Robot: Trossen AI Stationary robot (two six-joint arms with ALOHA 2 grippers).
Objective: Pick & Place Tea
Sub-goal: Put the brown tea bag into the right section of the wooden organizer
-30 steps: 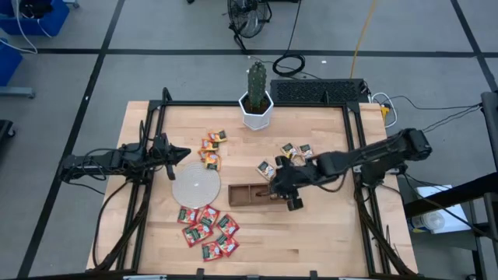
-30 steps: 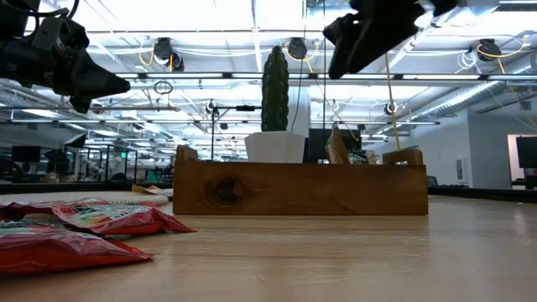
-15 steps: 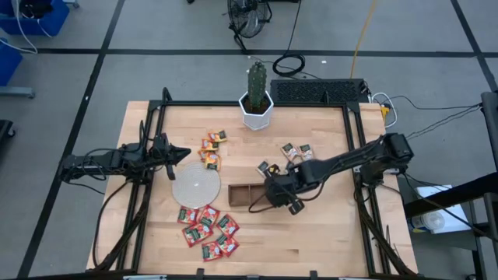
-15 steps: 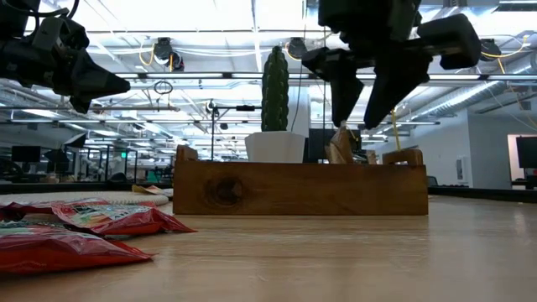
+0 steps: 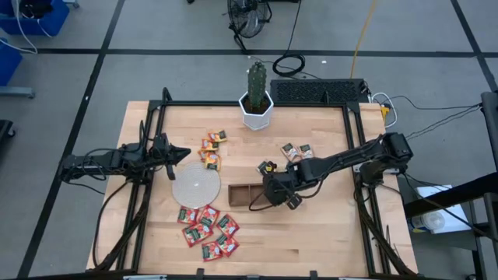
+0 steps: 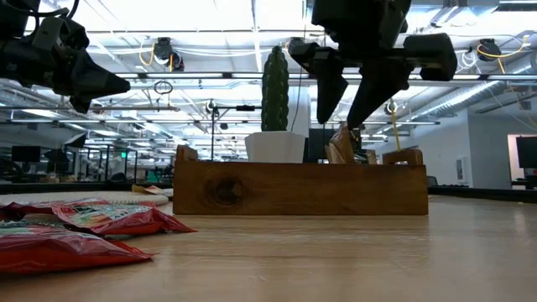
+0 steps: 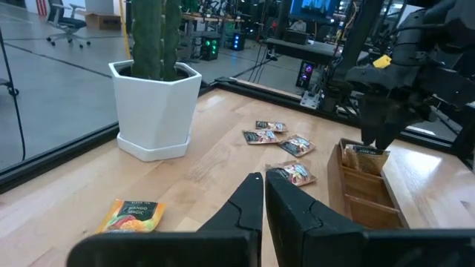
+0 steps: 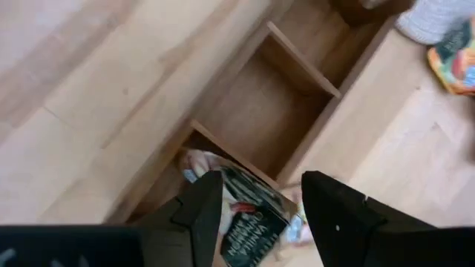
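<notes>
Overhead, straight down on the whole worktop (image 5: 327, 233). At worktop height, level across the front edge, very close to the tray (image 6: 300, 189), room behind. On the left wrist, forward and low toward the far edge and cactus pot (image 7: 154, 107). On the right wrist, close above the tray's compartments. Shared by all: the tray.

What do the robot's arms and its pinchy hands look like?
Both arms are dark, almost black, thin and built from jointed segments. The left gripper ends in two smooth, tapering black fingers, pointed like a beak. The right gripper has two black wedge-shaped fingers under a chunky black block. A bright yellow mark shows on the right arm.
</notes>
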